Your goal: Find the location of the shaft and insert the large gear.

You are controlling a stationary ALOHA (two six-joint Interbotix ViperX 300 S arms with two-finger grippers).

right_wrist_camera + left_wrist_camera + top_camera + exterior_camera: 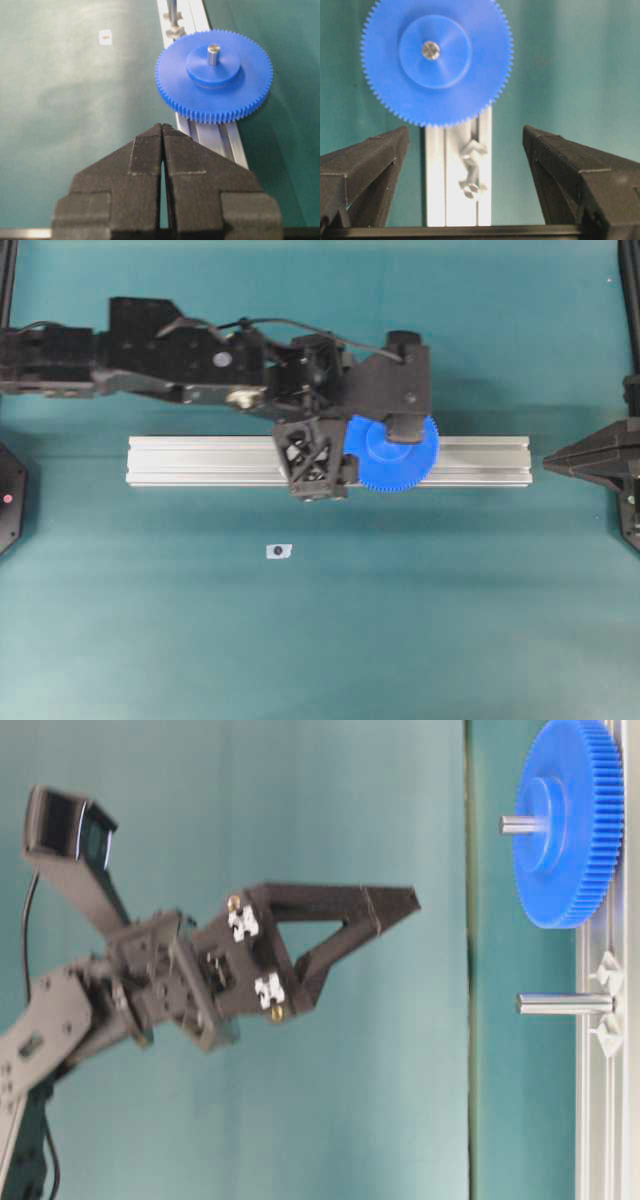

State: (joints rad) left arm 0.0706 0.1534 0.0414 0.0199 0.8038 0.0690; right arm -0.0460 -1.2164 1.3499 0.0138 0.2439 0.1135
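The large gear [395, 455], bright blue, lies flat on the silver rail [200, 460], set on an upright peg whose grey top [430, 50] pokes through the hub; it also shows in the right wrist view [215, 75]. The shaft [472, 170], a pale peg between two clear diamond pieces, stands bare on the rail beside the gear [565, 1004]. My left gripper [360, 455] is open and empty, raised above the rail, its fingers [375, 165] straddling the shaft and clear of the gear. My right gripper [548, 462] is shut and empty off the rail's right end.
A small white tag with a dark dot [278, 551] lies on the teal table in front of the rail, also seen in the right wrist view [105, 36]. Black arm bases sit at the left and right table edges.
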